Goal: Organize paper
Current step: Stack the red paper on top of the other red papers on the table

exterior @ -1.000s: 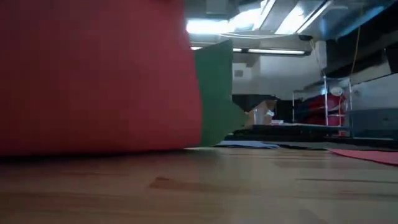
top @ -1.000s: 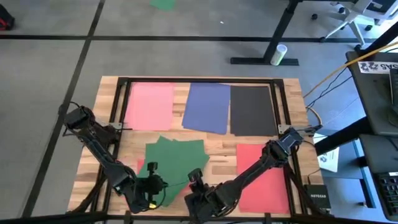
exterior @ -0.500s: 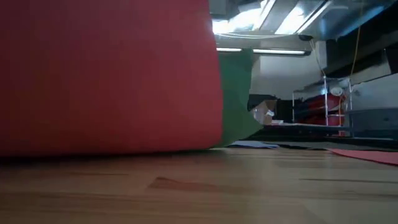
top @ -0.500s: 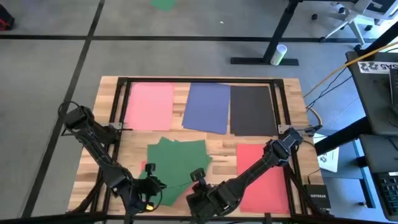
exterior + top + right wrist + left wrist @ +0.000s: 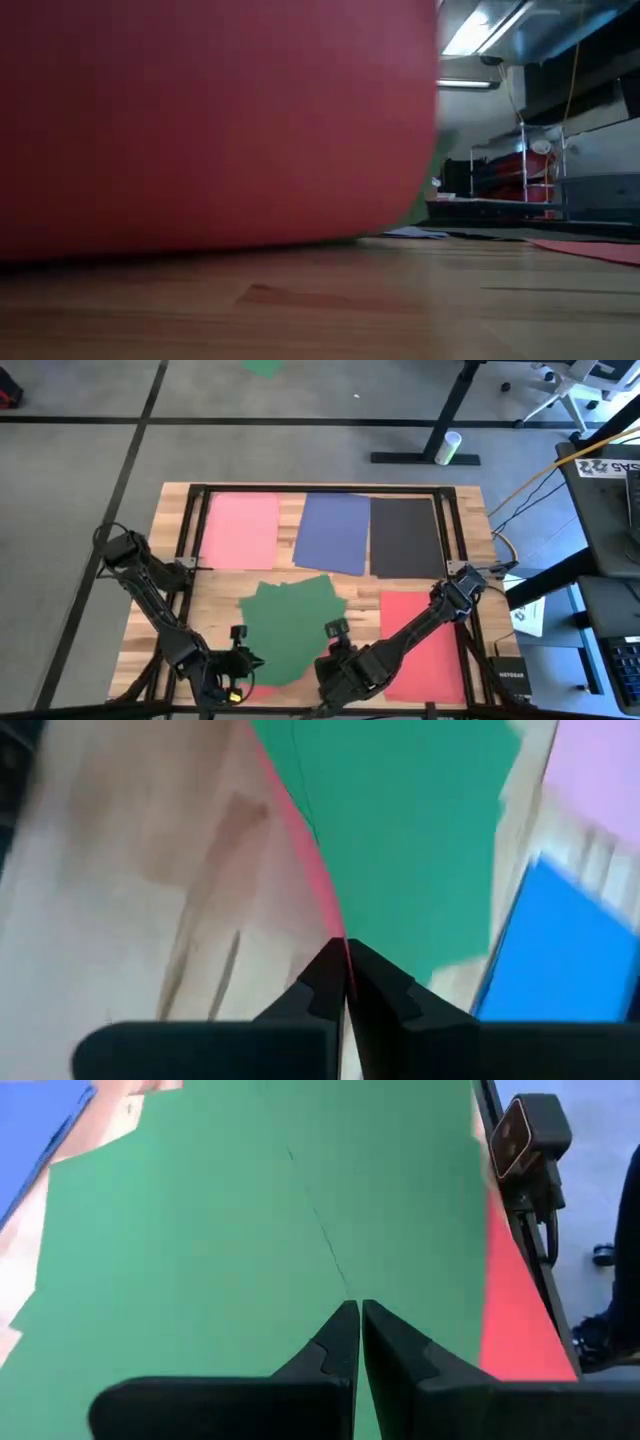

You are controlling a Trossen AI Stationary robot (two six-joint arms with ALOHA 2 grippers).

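A fanned pile of green paper (image 5: 290, 622) lies at the table's near middle, with a red sheet (image 5: 510, 1310) under it. In the low view that red sheet (image 5: 200, 120) bows up and fills most of the picture, and only a sliver of green (image 5: 424, 195) shows beside it. My left gripper (image 5: 243, 660) is shut at the pile's near left corner. My right gripper (image 5: 335, 632) is shut at its near right edge. Pink (image 5: 240, 530), blue (image 5: 333, 532) and black (image 5: 405, 538) sheets lie flat in a row at the far side. My left gripper pinches the green pile between its two fingers (image 5: 340, 1342) at the near left part, where one green sheet's edge (image 5: 335, 1270) runs in between the tips. How many layers it has, I cannot tell. The paper spreads away from the fingers toward the far side. My right gripper pinches the pile's near right edge, with the red sheet's edge (image 5: 322, 900) and green paper (image 5: 400, 850) running together into the shut fingers (image 5: 325, 975). That makes at least two layers. The held edge is raised off the wood.
A second red sheet (image 5: 425, 640) lies flat at the near right, under my right arm. A dark frame (image 5: 320, 488) runs round the table top. A camera block (image 5: 522, 1135) stands at the near edge beside the pile. Bare wood shows between the piles.
My right gripper has gone toward the table's right edge and a little toward the far edge, still shut on the paper. The green pile has shifted right with it and fanned out. In the low view the bowed red sheet has spread across, covering most of the green.
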